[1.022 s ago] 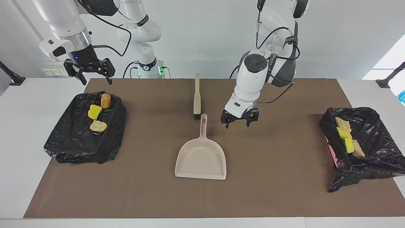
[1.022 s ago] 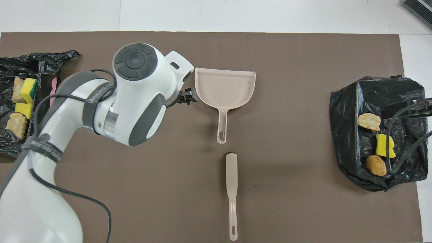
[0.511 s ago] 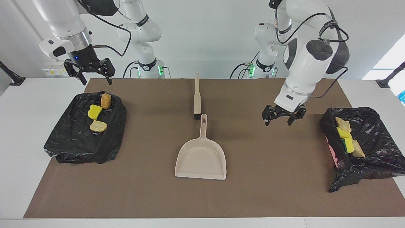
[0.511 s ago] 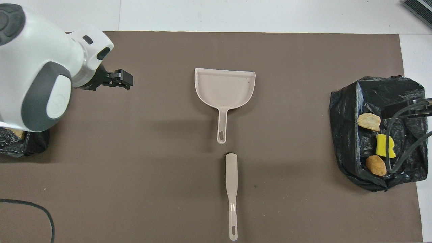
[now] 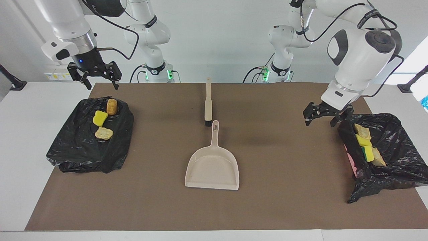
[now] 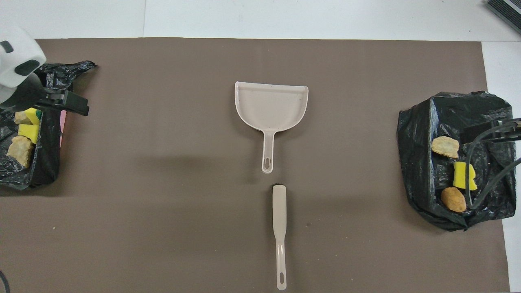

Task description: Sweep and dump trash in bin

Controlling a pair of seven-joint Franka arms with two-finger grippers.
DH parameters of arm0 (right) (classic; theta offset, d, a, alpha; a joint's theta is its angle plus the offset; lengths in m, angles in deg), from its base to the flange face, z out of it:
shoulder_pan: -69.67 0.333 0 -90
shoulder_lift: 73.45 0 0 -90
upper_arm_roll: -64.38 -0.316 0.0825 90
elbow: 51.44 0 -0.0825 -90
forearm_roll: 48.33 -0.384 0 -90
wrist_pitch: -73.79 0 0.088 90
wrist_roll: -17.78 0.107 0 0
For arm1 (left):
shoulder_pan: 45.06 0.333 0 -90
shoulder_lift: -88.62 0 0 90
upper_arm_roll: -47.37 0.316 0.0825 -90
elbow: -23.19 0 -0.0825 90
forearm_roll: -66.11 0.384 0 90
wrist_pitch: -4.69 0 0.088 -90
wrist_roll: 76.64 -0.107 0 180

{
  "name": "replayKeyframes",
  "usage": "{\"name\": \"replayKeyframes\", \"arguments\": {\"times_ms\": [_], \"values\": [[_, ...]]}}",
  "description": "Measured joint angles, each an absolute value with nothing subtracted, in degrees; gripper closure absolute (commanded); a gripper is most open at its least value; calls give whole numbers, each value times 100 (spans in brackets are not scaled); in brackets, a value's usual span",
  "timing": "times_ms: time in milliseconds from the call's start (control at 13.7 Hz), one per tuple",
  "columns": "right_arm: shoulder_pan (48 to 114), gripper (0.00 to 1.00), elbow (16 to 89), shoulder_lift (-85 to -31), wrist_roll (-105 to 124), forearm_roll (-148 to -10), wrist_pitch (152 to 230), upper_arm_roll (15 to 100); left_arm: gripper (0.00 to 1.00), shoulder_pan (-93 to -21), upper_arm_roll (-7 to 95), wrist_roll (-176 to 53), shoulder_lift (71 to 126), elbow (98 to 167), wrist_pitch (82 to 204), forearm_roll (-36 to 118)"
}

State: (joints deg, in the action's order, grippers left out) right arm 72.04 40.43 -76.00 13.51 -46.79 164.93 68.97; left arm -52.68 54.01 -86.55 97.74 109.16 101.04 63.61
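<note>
The trash lies in two black bag-lined bins. The bin [image 5: 83,150] at the right arm's end holds a brown lump [image 5: 112,106], a yellow sponge chunk [image 5: 100,118] and a tan lump [image 5: 104,133]. The bin [image 5: 398,140] at the left arm's end holds tan lumps [image 5: 362,131], a yellow chunk [image 5: 363,141] and a yellow-and-green sponge piece [image 5: 368,153]. My left gripper [image 5: 320,123] is open and empty, raised over the mat at this bin's edge. My right gripper [image 5: 102,87] is open and empty, held high over its bin's rim, waiting.
A beige dustpan [image 5: 212,167] lies empty mid-mat, its handle pointing toward the robots. A beige brush [image 5: 208,100] lies in line with it, nearer to the robots. The brown mat [image 5: 284,187] covers most of the white table.
My left arm has swung from beside the dustpan's scoop toward its own end of the table, up to the bin there. The right arm, dustpan and brush have not moved.
</note>
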Motion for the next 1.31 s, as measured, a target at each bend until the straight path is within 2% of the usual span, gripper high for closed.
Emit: {"name": "replayKeyframes", "arguments": {"times_ms": [292,584,949,1314], "values": [[7204,0,4043,-7600,1351,-4679,16493,6897,0,-4764,5408,-9118,9549,10912,9933,6361],[7204,0,4043,-7600,1351,-4679,16493,6897,0,-4781,5268,-9037,9389,10935,9834,6360],[7204,0,4043,-7600,1351,-4679,16493,6897,0,-4781,5227,-8988,8902,11453,9773,6366],[7204,0,4043,-7600,1351,-4679,16493,6897,0,-4781,5226,-8988,8826,11448,9613,6373]]}}
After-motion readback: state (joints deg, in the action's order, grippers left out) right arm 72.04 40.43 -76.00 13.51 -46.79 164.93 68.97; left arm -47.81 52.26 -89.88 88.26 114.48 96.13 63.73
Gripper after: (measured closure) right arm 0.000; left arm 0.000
